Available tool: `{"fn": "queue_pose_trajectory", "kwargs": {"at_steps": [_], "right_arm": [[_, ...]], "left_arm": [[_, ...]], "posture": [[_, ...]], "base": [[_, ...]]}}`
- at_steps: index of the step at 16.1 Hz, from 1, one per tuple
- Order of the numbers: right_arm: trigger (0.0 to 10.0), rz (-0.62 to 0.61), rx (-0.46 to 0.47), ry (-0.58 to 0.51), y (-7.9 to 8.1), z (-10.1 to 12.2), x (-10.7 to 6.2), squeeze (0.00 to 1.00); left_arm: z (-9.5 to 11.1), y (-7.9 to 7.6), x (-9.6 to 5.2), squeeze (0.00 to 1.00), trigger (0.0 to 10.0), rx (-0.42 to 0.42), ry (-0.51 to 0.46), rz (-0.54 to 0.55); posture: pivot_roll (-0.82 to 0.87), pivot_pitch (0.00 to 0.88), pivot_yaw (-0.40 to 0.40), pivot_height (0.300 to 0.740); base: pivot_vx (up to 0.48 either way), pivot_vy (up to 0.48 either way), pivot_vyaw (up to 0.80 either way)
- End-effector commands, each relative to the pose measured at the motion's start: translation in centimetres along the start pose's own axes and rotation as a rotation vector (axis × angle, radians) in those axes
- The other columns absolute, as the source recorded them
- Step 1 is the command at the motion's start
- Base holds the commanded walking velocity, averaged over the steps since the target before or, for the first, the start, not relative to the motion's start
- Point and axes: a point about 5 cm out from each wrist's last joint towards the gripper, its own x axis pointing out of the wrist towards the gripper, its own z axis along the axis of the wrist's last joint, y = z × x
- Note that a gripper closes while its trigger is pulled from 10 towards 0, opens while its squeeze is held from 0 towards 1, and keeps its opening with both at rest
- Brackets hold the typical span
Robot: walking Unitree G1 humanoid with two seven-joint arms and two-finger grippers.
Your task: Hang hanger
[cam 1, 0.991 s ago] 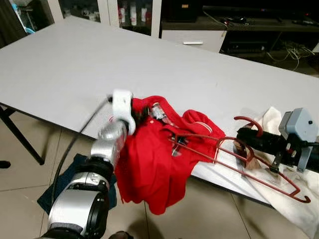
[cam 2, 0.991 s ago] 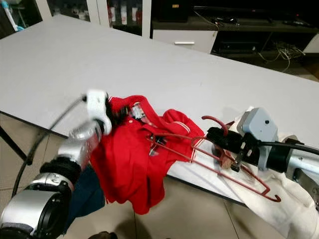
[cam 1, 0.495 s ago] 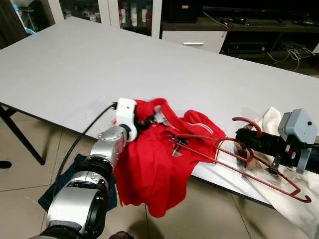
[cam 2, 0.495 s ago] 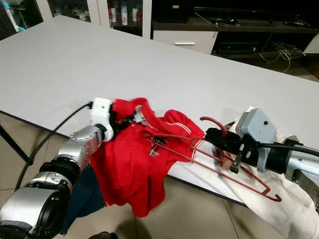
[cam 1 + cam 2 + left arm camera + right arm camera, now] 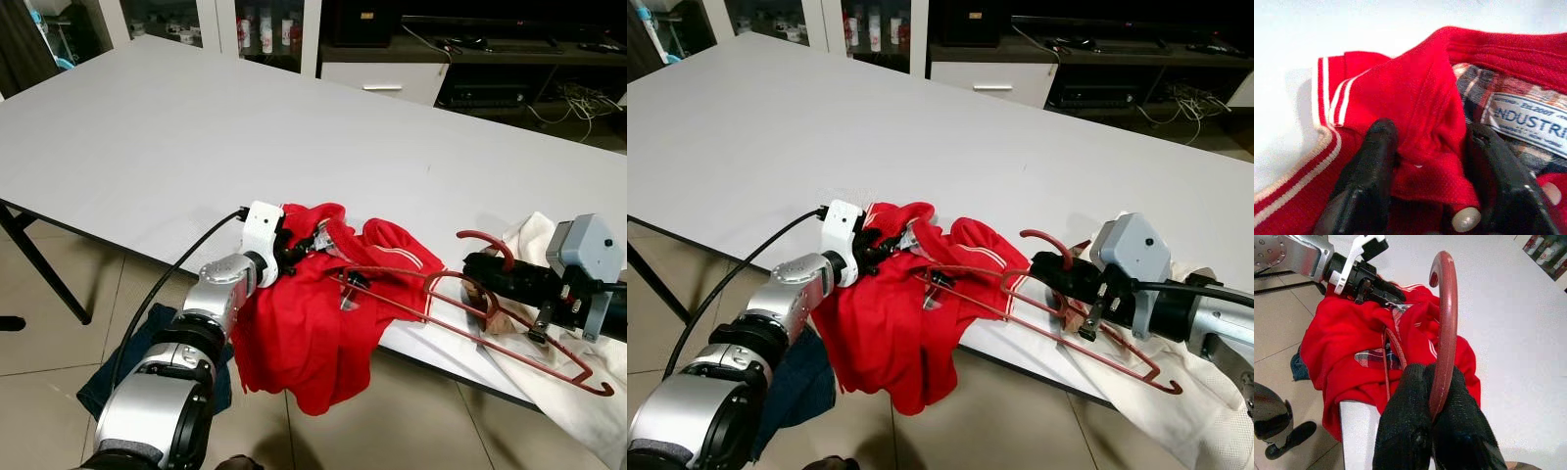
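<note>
While the red polo shirt (image 5: 304,313) drapes over the near edge of the white counter (image 5: 196,137), the left gripper (image 5: 299,250) has its fingers (image 5: 1369,161) open around a fold of the collar; the wrist view shows fabric bunched between both of them, with a plaid lining and a label reading "INDUSTRI…", its end cut off by the frame edge. Lower half of the shirt hangs off the counter toward the floor.

Right gripper (image 5: 1058,274) fingers (image 5: 1415,426) are clamped on the neck of the red hanger (image 5: 490,323), just below the hook, which stands up from them. Hanger's far arm runs from those fingers into the shirt's neck opening; how far it sits inside the shirt is hidden by cloth. Small patch of the shirt's plaid lining shows behind the hanger bar. Hanger's near corner sticks out past the counter edge, over a cream cloth (image 5: 578,401) under the right arm; cloth is cropped by the frame.

Dark blue cloth (image 5: 137,362) on the floor, below the left arm, partly hidden by it.
</note>
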Motion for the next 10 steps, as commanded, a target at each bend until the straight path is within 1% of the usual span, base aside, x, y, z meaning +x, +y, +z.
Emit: {"fn": "queue_pose_trajectory", "kwargs": {"at_steps": [1, 2, 4, 5, 7, 8, 10], "right_arm": [[9.8, -0.023, -0.017, 0.009, -0.3, 0.3, -0.4, 0.00], [9.8, -0.023, -0.017, 0.010, -0.3, 0.3, -0.4, 0.00], [9.8, -0.024, -0.019, 0.009, -0.4, 0.4, -0.3, 0.00], [9.9, -0.025, -0.019, 0.009, -0.4, 0.4, -0.4, 0.00], [9.9, -0.025, -0.018, 0.010, -0.3, 0.3, -0.4, 0.00], [9.9, -0.028, -0.013, 0.009, -0.2, 0.3, -0.4, 0.00], [9.9, -0.031, -0.008, 0.007, -0.1, 0.1, -0.3, 0.00]], "left_arm": [[-1.6, -0.9, 0.1, 0.00, 0.0, -0.021, 0.043, -0.037], [-1.3, -0.9, 0.1, 0.00, 0.0, -0.024, 0.026, -0.037], [0.3, -0.7, 0.1, 0.00, 0.0, -0.063, -0.084, -0.029], [0.8, -0.5, 0.1, 0.00, 0.0, -0.073, -0.118, -0.025], [1.1, -0.3, -0.1, 0.00, 0.0, -0.080, -0.152, -0.023], [1.7, 0.1, -0.4, 0.00, 0.0, -0.096, -0.193, -0.015], [2.4, 0.5, -0.6, 0.00, 0.0, -0.131, -0.242, -0.012]], "posture": [[-0.02, 0.106, -0.052, 0.740], [-0.02, 0.106, -0.052, 0.740], [-0.03, 0.114, -0.051, 0.740], [-0.03, 0.117, -0.048, 0.740], [-0.03, 0.119, -0.044, 0.740], [-0.02, 0.121, -0.036, 0.740], [-0.02, 0.122, -0.030, 0.740]], "base": [[0.000, 0.000, 0.00], [0.000, 0.000, 0.00], [0.000, 0.000, 0.00], [0.000, 0.000, 0.00], [0.000, 0.000, 0.00], [0.000, 0.000, 0.00], [0.000, 0.000, 0.00]]}}
